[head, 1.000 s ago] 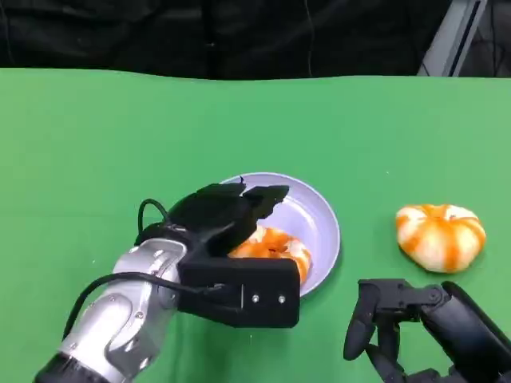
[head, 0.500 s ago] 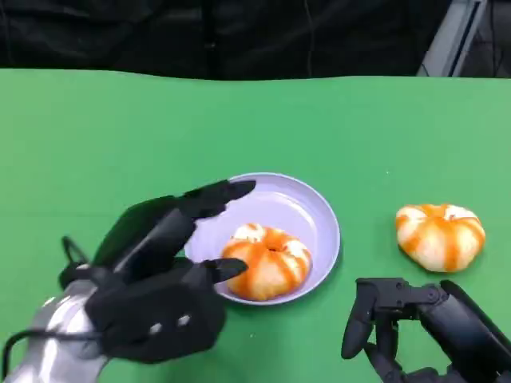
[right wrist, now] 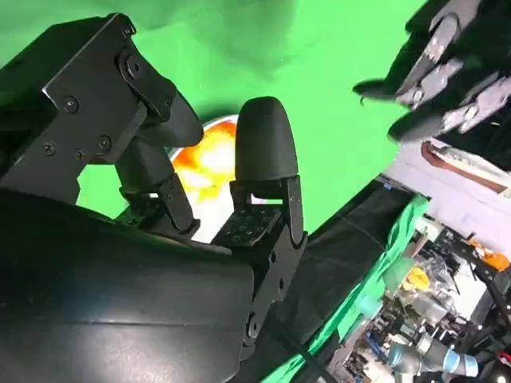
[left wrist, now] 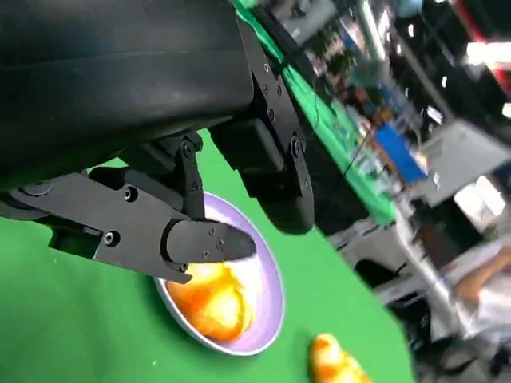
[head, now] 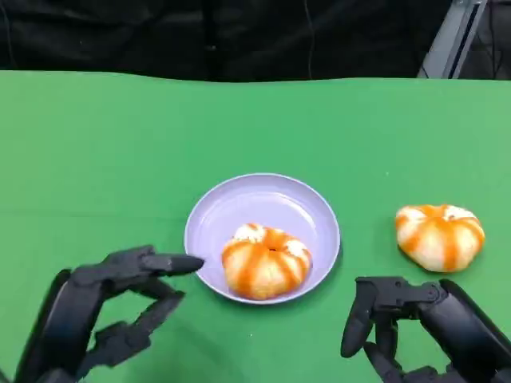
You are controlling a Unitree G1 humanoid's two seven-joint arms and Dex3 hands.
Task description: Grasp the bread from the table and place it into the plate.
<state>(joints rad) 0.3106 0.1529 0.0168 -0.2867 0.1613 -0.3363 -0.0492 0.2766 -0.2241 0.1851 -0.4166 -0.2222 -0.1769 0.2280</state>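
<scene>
On the purple plate (head: 319, 219), one bread roll (head: 265, 260) now lies released, with the left hand (head: 100, 307) drawn back.

Compared with a second ago, when the left hand covered the plate and the roll, that hand has let go and pulled back toward the robot; it now sits near the plate's left rim, fingers apart and holding nothing. So I judge this placement done. The right hand (head: 427, 327) is unchanged low at the right, fingers nearly closed and empty. A second bread roll (head: 441, 235) lies on the green table (head: 120, 152), well apart from the plate on its right, probably next to be fetched. Each roll is a flattish round with orange stripes, domed side up, with a slightly longer axis running left to right across the head view and no clear pointing end.
</scene>
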